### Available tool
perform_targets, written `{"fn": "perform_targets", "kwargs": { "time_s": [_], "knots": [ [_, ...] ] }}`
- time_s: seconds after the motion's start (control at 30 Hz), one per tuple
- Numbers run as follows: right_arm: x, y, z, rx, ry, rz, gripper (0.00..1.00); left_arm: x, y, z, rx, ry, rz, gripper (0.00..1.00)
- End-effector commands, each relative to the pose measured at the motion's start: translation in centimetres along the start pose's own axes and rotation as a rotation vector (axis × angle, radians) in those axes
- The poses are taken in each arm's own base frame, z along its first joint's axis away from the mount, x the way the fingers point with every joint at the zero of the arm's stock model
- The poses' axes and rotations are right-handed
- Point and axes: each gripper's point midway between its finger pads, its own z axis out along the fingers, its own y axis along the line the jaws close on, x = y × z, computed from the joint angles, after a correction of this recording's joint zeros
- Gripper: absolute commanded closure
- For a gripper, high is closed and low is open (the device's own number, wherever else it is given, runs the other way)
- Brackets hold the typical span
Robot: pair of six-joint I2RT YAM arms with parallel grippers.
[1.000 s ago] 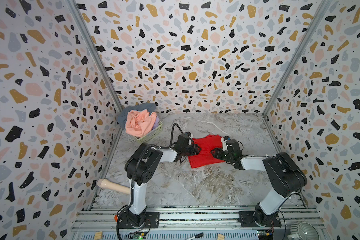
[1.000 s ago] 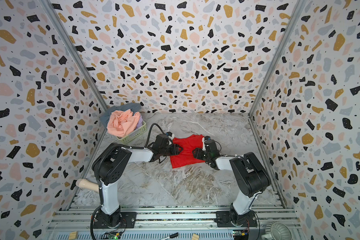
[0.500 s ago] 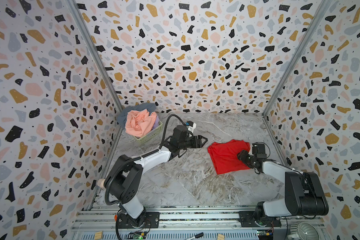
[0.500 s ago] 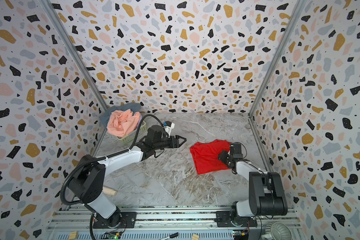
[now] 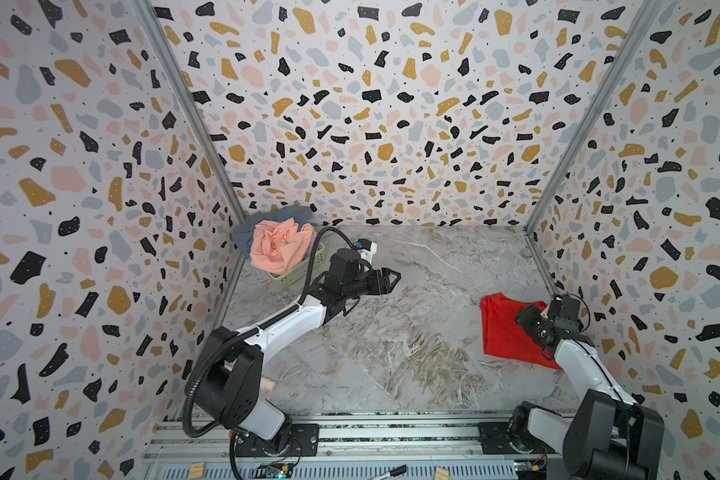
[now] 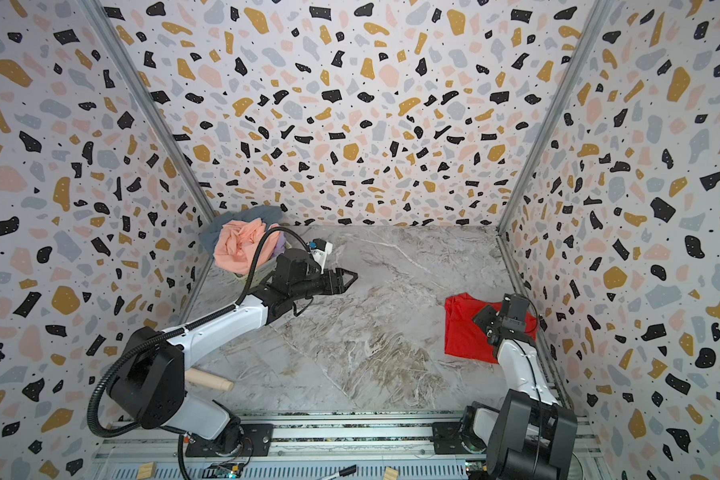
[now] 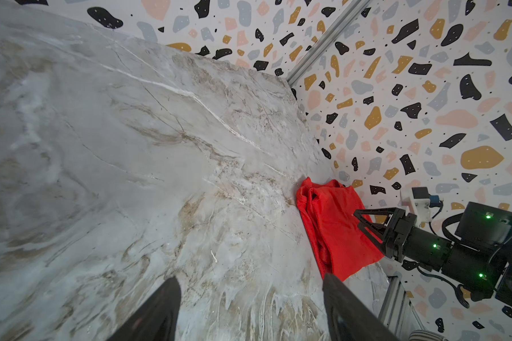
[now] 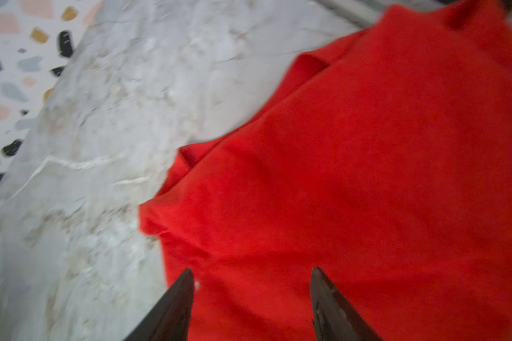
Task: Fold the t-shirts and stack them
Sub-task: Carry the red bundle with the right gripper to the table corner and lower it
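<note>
Lying beneath parted right fingers point(image 8: 172, 313): red t-shirt point(image 5: 501, 332); left fingers point(image 7: 160, 313) parted, well away.

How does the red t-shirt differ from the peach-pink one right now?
The red t-shirt lies folded and fairly flat on the table near the right wall; the peach-pink t-shirt sits crumpled in a heap in the basket at the far left corner. The red t-shirt lies alone; the peach-pink t-shirt rests on grey-blue cloth. Both are plain soft cloth.
</note>
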Motion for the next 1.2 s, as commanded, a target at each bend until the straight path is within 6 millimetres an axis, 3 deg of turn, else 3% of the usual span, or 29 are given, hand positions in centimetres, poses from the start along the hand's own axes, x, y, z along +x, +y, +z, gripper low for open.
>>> {"fn": "perform_targets", "kwargs": {
  "time_s": [0.0, 0.13, 0.33, 0.47, 0.6, 0.97, 1.17],
  "knots": [
    [1.3, 1.9, 1.3, -0.033, 0.070, -0.012, 0.37, -0.4, -0.5, 0.1, 0.031, -0.017, 0.003, 0.24],
    [2.4, -0.1, 3.2, 0.053, 0.113, -0.030, 0.37, -0.4, -0.2, -0.4, 0.006, -0.026, 0.011, 0.24],
    [4.6, -3.5, 4.4, 0.120, 0.202, -0.004, 0.37, -0.5, 0.2, -0.7, -0.014, -0.037, 0.000, 0.24],
    [6.6, -7.2, 3.8, 0.205, 0.256, 0.063, 0.38, -0.8, 0.5, -1.0, -0.037, -0.031, 0.008, 0.23],
    [5.6, -10.2, 2.4, 0.236, 0.199, 0.143, 0.38, -0.9, 1.4, -1.2, -0.064, -0.035, 0.004, 0.23],
    [3.4, -7.0, 0.5, 0.090, 0.130, 0.085, 0.37, -1.1, 2.3, -1.1, -0.070, -0.034, -0.014, 0.23],
    [7.3, -6.1, 1.9, 0.089, 0.226, 0.037, 0.37, -1.4, 2.9, -1.9, -0.081, -0.051, -0.026, 0.23]
  ]
}}
